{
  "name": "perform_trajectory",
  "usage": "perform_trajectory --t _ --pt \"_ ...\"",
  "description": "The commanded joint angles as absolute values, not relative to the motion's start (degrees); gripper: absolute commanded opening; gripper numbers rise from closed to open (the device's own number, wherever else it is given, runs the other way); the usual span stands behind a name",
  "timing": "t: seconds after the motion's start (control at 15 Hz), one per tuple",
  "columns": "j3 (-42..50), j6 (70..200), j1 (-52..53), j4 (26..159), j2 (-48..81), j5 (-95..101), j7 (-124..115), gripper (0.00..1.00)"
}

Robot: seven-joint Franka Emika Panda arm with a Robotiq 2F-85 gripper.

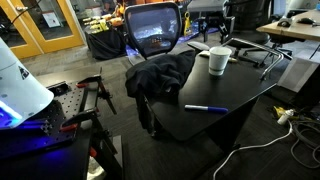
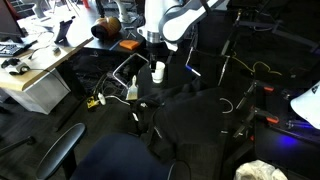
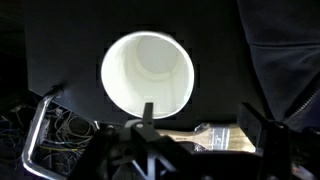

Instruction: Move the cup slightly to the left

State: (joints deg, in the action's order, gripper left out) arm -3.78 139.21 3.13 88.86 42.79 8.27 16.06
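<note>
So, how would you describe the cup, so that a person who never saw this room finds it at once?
Find the black table next to the mesh office chair. On it, near the dark jacket, stands the cup, upright and empty. Its neighbours are dark or flat: the jacket is a soft heap and the blue pen lies down, while the cup is white and round.
</note>
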Motion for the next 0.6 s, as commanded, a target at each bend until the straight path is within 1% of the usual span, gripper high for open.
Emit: perform_trajectory --t 0.0,0.53 --pt "-2.55 141.75 4.09 96.23 35.72 9.3 12.14 1.0" --pt "-1.63 143.1 3.63 106.95 25.24 8.42 5.82 1.0"
